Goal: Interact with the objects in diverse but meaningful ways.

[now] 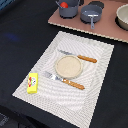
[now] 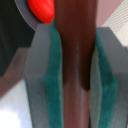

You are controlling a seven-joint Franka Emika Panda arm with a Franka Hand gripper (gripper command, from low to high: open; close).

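In the wrist view my gripper (image 2: pixel 75 70) is shut on a brown sausage stick (image 2: pixel 75 25), which stands lengthwise between the green pads (image 2: pixel 53 75). Just beyond it a red round tomato (image 2: pixel 41 10) lies inside the rim of the dark grey pot (image 2: pixel 25 15). In the exterior view the pot (image 1: pixel 70 10) stands at the back with the tomato (image 1: pixel 64 5) in it. The yellow block (image 1: pixel 32 82) lies on the near corner of the striped placemat (image 1: pixel 95 75), on the exterior view's left. Neither arm nor gripper shows in the exterior view. The fish is out of view.
A tan round plate (image 1: pixel 68 66) sits mid-placemat between an orange-handled knife (image 1: pixel 80 57) and fork (image 1: pixel 67 81). On a brownish board (image 1: pixel 80 26) at the back stand a grey pan (image 1: pixel 91 15) and a pale bowl (image 1: pixel 123 17).
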